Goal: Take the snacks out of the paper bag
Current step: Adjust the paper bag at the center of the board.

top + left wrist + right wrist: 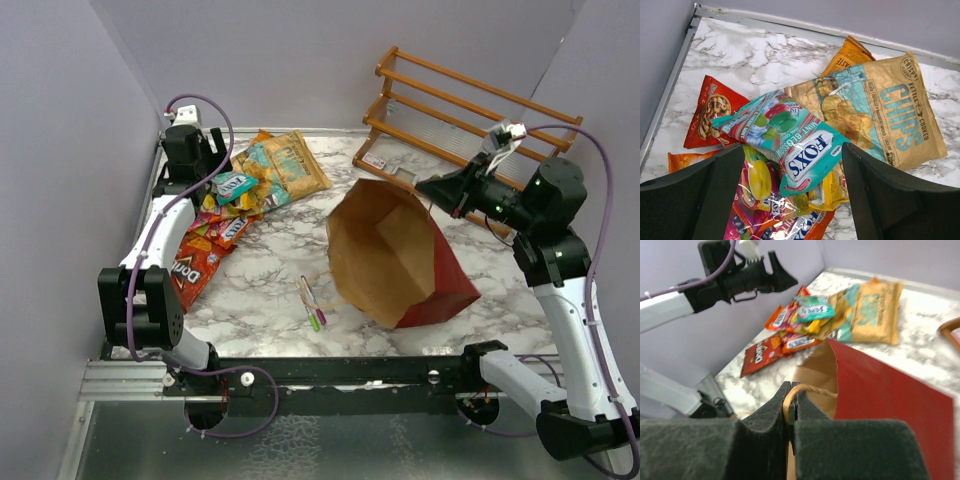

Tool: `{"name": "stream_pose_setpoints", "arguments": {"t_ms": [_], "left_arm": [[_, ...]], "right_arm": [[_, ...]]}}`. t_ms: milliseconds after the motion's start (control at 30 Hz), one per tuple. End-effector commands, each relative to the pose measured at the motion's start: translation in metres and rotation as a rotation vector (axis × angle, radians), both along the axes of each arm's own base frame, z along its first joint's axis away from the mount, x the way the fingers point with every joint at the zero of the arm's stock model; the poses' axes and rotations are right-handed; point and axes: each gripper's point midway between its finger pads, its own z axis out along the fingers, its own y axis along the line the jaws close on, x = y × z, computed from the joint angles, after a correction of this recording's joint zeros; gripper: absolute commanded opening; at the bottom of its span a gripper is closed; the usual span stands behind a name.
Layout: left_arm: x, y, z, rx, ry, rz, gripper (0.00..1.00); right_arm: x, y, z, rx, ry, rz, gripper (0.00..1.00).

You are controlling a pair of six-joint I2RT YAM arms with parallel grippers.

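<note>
Over at the far left corner of the marble-patterned table, the left gripper hangs with its jaws wide and nothing in them above the heap of snacks. A teal Fox's mint packet lies on top there, beside the tan-and-teal kettle chips bag, and the red Doritos bag lies nearer along the left edge. Towards the right side the paper bag hangs tilted with its brown mouth facing left, just beside two marker pens, and the right gripper is pinched tight on its string handle.
</note>
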Motion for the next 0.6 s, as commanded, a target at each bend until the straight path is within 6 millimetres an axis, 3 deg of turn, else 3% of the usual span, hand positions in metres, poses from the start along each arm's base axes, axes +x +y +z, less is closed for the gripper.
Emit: {"name": "stream_pose_setpoints", "arguments": {"t_ms": [0,100,367,433,567], "left_arm": [[-0.003,-0.013,0.019,-0.036,-0.064,-0.058,0.81],[-0.004,-0.016,0.024,-0.042,-0.082,-0.071,0.82],[-0.004,-0.02,0.022,-0.051,-0.079,-0.096,0.82],[-0.004,-0.02,0.022,-0.049,-0.078,-0.098,0.82],[-0.004,-0.02,0.022,-0.046,-0.078,-0.1,0.83]], "right_arm": [[0.012,-0.022,0.045,-0.102,-0.178,-0.144,0.01],[0.033,-0.047,0.023,-0.162,-0.133,-0.318,0.01],[0.069,-0.119,-0.084,-0.367,0.158,-0.728,0.01],[0.068,-0.131,-0.097,-0.402,0.187,-0.789,0.01],[0.062,-0.151,-0.1,-0.42,0.175,-0.894,0.02]]}}
